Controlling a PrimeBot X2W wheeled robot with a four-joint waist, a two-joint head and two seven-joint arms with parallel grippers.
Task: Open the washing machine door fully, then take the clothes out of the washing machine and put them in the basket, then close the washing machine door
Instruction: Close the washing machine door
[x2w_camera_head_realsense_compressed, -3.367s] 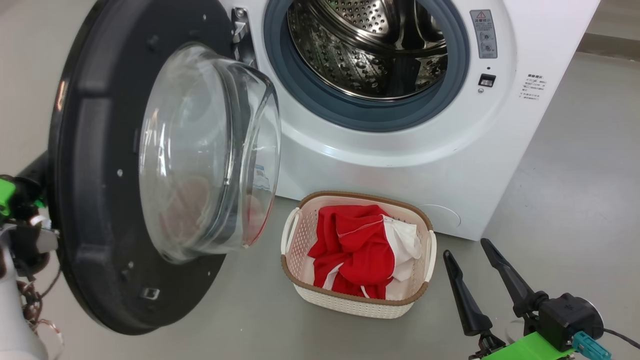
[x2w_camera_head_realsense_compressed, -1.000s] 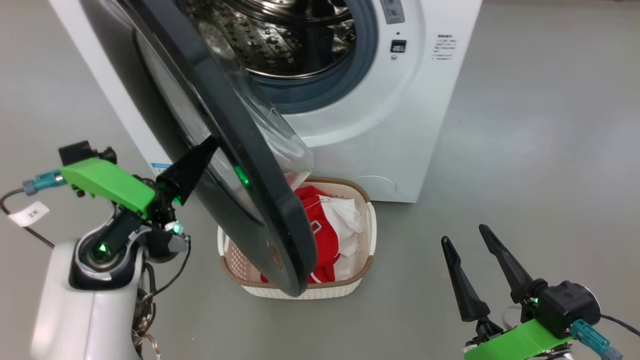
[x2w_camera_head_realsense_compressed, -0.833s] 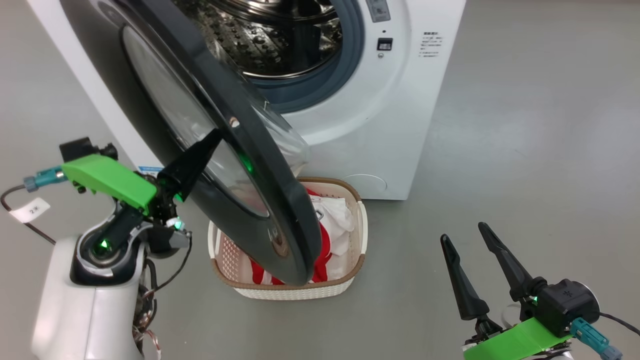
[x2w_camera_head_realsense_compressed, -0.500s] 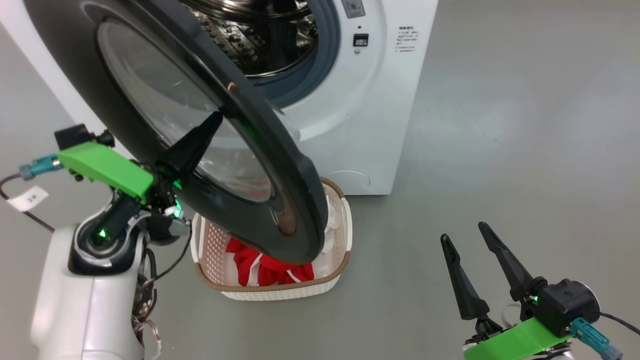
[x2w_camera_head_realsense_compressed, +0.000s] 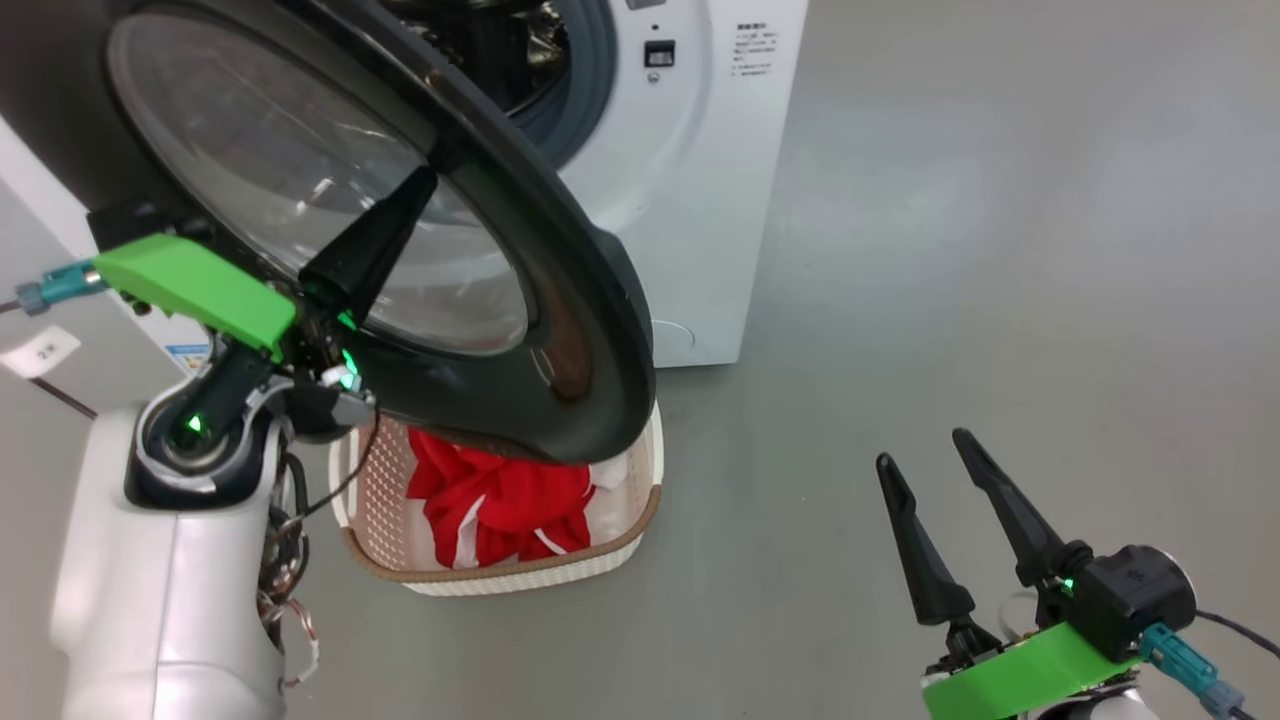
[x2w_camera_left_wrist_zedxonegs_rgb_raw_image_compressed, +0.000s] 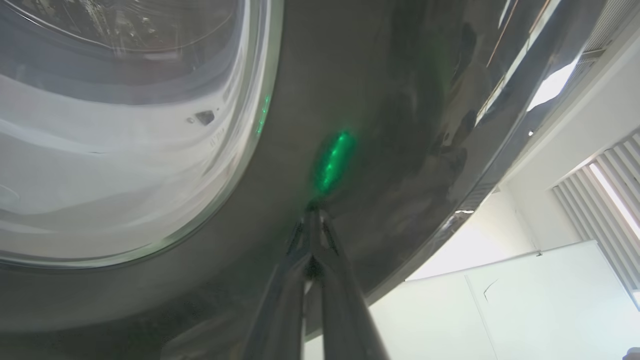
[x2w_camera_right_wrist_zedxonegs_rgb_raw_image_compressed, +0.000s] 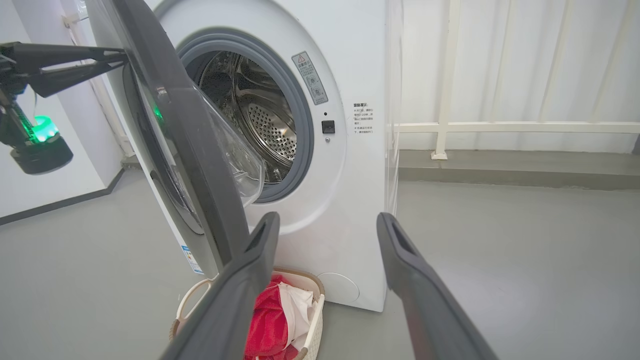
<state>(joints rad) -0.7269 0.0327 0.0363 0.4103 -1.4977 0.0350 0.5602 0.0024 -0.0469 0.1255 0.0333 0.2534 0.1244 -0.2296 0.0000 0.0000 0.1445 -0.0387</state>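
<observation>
Head view recorded the clothes (x2w_camera_head_realsense_compressed: 490, 495) lying in the basket (x2w_camera_head_realsense_compressed: 500, 578), on the floor directly before the washing machine (x2w_camera_head_realsense_compressed: 700, 200). The drum (x2w_camera_right_wrist_zedxonegs_rgb_raw_image_compressed: 265, 130) appeared empty, though partly hidden. The washing machine door (x2w_camera_head_realsense_compressed: 590, 300) stood roughly half-shut above the basket. The left gripper (x2w_camera_head_realsense_compressed: 425, 185), drawn fully together, bore tip-first on the door's black ring. The right gripper (x2w_camera_head_realsense_compressed: 923, 448) hung spread and empty, well apart from the machine. Judged outstanding: latching the door.

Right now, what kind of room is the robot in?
Probably a laundry room, or a test space set up like one: a white washing machine, a basket of red clothes before it, bare grey floor.
</observation>
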